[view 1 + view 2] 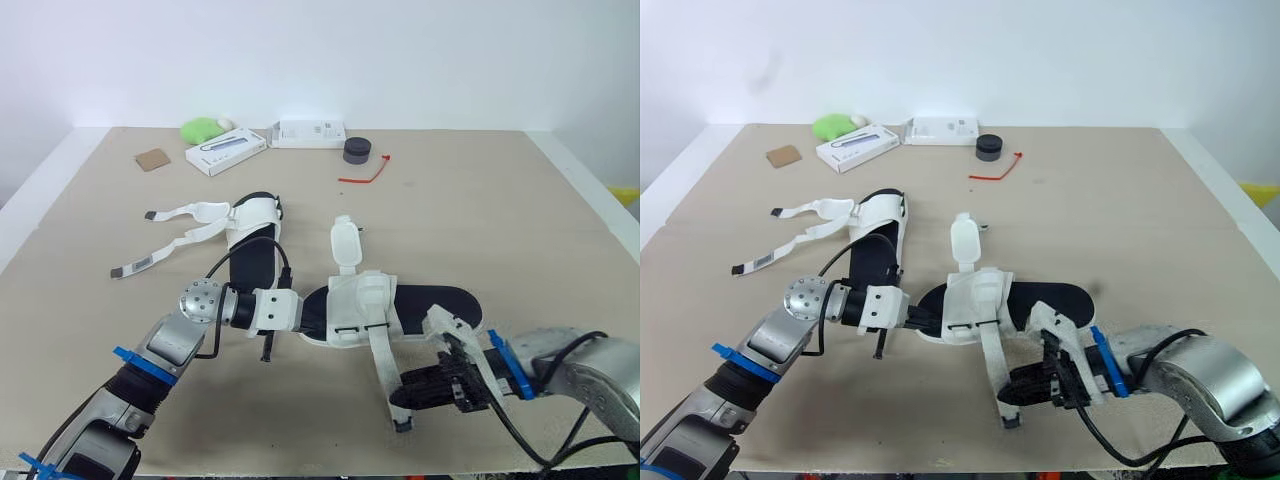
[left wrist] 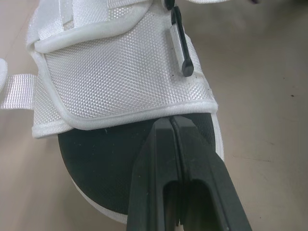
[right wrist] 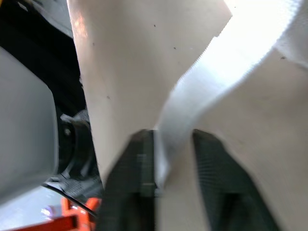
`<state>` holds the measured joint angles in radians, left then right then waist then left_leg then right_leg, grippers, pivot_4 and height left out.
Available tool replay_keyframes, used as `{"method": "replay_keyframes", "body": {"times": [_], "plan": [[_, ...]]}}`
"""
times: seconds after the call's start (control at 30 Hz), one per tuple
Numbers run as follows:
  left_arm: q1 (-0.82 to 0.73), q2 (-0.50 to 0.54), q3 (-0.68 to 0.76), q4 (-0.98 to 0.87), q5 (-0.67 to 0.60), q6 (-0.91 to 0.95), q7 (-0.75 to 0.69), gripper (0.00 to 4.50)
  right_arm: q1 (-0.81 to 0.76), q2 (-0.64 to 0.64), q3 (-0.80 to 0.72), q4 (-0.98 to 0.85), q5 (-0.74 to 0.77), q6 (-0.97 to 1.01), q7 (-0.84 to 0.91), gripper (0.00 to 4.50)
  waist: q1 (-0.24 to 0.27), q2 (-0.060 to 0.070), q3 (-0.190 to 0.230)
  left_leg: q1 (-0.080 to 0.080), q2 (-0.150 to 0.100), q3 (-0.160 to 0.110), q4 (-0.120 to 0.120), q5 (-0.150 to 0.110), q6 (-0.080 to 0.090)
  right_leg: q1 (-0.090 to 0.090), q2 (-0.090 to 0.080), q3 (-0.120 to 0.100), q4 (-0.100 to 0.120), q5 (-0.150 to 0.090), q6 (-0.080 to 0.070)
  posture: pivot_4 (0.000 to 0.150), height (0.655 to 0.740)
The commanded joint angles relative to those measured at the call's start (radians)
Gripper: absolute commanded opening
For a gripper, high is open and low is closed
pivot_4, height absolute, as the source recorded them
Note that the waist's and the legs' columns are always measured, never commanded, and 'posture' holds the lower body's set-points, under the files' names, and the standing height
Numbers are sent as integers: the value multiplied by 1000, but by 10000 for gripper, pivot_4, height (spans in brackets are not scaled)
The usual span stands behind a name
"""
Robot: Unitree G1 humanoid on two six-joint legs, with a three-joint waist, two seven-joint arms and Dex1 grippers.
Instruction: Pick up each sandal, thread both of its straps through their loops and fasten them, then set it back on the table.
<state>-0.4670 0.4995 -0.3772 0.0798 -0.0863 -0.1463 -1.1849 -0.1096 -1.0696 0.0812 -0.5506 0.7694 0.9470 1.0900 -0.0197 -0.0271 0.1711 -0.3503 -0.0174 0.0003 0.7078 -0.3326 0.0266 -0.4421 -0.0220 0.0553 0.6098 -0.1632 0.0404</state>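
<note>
The right gripper (image 3: 173,137) sits at the near right of the table (image 1: 520,220), its fingers slightly open around the near strap (image 1: 383,360) of the near sandal (image 1: 430,303). In the right wrist view the white webbing lies against the left black finger, with bare table showing between it and the right one. That strap runs from the sandal's white upper (image 1: 360,300) toward the near edge, and its dark tip (image 1: 402,425) rests on the table just below the gripper.

The near sandal lies crosswise at the middle of the table, black insole up. Its other strap (image 1: 345,243) is unfastened and points to the far side.

The left gripper (image 2: 172,120) reaches in from the near left to the sandal's left end. Its fingers are pressed together with nothing between them, and the tips touch the black insole right at the edge of the white upper.

Just left and farther back lies the second sandal (image 1: 250,240), its two loose straps (image 1: 180,213) spread out to the left on the table.

Along the far side, well apart from both sandals, are a brown card (image 1: 153,159), a green object (image 1: 203,129), two white boxes (image 1: 225,152), a black round object (image 1: 357,151) and a red tie (image 1: 365,175).
</note>
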Motion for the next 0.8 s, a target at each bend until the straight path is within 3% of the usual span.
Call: {"method": "replay_keyframes", "body": {"times": [0.03,0.13,0.3,0.37,0.5,0.63,0.8], "plan": [[21,7,-33,29,37,10,-9,0,55,-30,-34,-57,-84,-200,95,32450,1,0,0,0,0,0,0,0,0,0,0,0,0,0,0,1500,7400],[19,4,-32,36,37,6,-10,0,119,-38,-59,-45,-201,-455,186,44052,1,0,0,0,0,0,0,0,0,0,0,0,0,0,0,1500,7400],[14,2,-31,48,38,-1,-12,0,129,70,-97,115,-405,-1069,282,44052,1,-1,0,4,-1,2,0,0,0,3,-1,1,0,0,1,1500,7400],[12,3,-31,52,37,-3,-14,0,94,93,-79,259,-518,-1435,326,44052,0,-1,0,8,-1,3,0,0,0,6,-1,1,0,0,2,1500,7400],[9,3,-31,57,37,-6,-17,0,-17,165,-50,488,-628,-1930,297,44052,-3,-2,1,13,-1,7,-1,0,0,10,-1,4,0,0,1,1500,7400],[10,7,-30,54,37,-4,-20,0,-145,245,-54,654,-792,-2292,174,44052,-2,-2,1,18,-1,9,-1,0,0,13,0,7,1,0,1,1500,7400],[10,14,-26,52,36,-1,-23,0,-214,298,-27,674,-905,-2399,30,44052,-3,-3,2,22,0,11,-2,0,0,16,0,11,2,2,-4,1500,7400]]}}
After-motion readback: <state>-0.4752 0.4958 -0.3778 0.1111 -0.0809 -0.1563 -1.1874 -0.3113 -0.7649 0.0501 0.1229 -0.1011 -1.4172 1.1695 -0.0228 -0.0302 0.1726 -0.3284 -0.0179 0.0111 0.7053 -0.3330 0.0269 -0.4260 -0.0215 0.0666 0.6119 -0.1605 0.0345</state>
